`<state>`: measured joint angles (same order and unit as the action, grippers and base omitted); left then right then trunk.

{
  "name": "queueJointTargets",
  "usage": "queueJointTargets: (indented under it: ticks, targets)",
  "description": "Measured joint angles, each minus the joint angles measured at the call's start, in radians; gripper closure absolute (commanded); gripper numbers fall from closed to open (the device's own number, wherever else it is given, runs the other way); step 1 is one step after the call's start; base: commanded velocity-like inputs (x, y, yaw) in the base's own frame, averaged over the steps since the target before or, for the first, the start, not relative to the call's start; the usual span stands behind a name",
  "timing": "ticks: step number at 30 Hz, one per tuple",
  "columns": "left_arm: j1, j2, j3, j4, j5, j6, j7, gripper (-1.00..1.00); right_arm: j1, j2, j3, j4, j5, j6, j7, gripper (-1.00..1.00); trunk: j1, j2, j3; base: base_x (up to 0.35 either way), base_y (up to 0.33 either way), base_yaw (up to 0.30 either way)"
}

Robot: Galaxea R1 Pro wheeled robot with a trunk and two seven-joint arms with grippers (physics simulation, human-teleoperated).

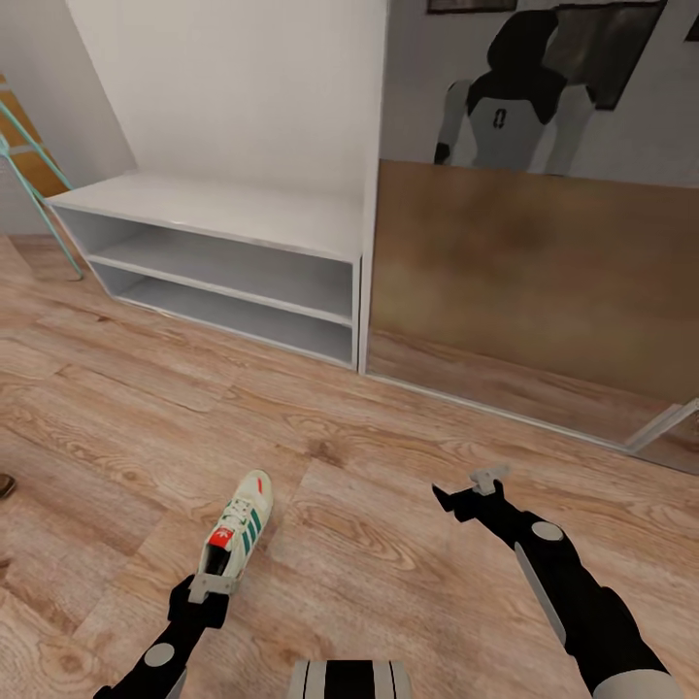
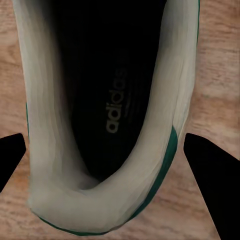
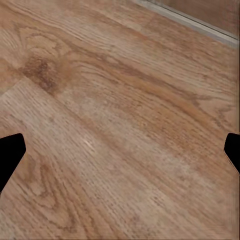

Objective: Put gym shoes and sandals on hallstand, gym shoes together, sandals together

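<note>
At the lower left of the frame, the left end effector [image 1: 212,586] sits at the heel of a cream-white low sneaker with green side stripes [image 1: 238,532] lying on the warm brown wood-plank floor [image 1: 126,427]; its fingers [image 2: 212,175] are closed on either side of the heel, pinching it. A good grasp means closing squarely on the heel collar before lifting. The right end effector [image 1: 478,493] hangs spread and empty at lower right, and the pale-grey two-shelf rack [image 1: 223,254] stands bare further off at upper left.

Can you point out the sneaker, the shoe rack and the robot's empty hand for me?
gym shoe [image 1: 240,532]: head view, on its laces.
hallstand [image 1: 214,206]: head view, on its flat bench top.
right gripper [image 1: 468,494]: head view, midway between its open fingertips.
</note>
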<state>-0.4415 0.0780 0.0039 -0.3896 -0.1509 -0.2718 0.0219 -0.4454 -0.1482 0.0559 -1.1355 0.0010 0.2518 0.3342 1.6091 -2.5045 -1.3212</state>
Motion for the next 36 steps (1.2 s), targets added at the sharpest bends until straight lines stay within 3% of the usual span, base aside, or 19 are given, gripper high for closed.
queueJointTargets:
  ticks: [4,7,10,12,15,18,20,21,25,36]
  targets:
    - [0.008,0.001,0.028,0.010,0.005,-0.002,0.001,1.00,0.002,0.000,0.000,0.002,0.003,-0.004,-0.001,-1.00,-0.002,0.001,0.022,0.000,0.000,0.000]
    - [0.008,0.001,0.094,0.011,0.006,-0.006,0.000,1.00,0.006,-0.007,-0.002,0.048,0.005,-0.019,-0.002,-1.00,-0.003,0.002,0.038,0.000,0.000,0.000]
    - [0.009,0.005,0.142,0.011,0.004,-0.008,-0.001,1.00,0.016,-0.011,-0.004,0.135,0.005,-0.093,-0.010,-1.00,-0.004,0.002,0.054,0.000,0.000,0.000]
    - [0.011,0.012,0.182,0.012,0.003,-0.009,-0.001,1.00,0.020,-0.017,-0.004,0.244,0.006,-0.231,-0.060,-1.00,-0.005,0.003,0.065,0.000,0.000,0.000]
    - [0.035,0.027,0.209,0.011,0.005,-0.009,-0.001,1.00,0.023,-0.021,-0.003,0.351,0.013,-0.337,-0.144,-1.00,-0.007,0.004,0.081,0.000,0.000,0.000]
    - [0.064,0.031,0.261,0.007,0.006,-0.011,-0.001,1.00,0.049,-0.023,-0.003,0.488,0.017,-0.465,-0.191,-1.00,-0.008,0.004,0.098,0.000,0.000,0.000]
    - [0.089,0.031,0.320,0.008,0.008,-0.012,-0.001,1.00,0.071,-0.023,-0.005,0.775,0.015,-0.757,-0.202,-1.00,-0.009,0.005,0.109,0.000,0.000,0.000]
    - [0.098,0.031,0.330,0.008,0.007,-0.013,-0.001,1.00,0.072,-0.024,-0.006,0.846,0.013,-0.824,-0.202,-1.00,-0.013,0.011,0.113,0.000,0.000,0.000]
    - [0.113,0.031,0.347,0.002,0.008,-0.014,-0.002,1.00,0.072,-0.024,-0.007,0.927,0.011,-0.876,-0.203,-1.00,-0.028,0.039,0.132,0.000,0.000,0.000]
    - [0.120,0.030,0.351,-0.001,0.011,-0.014,-0.003,1.00,0.072,-0.026,-0.007,0.944,0.008,-0.882,-0.216,-1.00,-0.070,0.116,0.184,0.000,0.000,0.000]
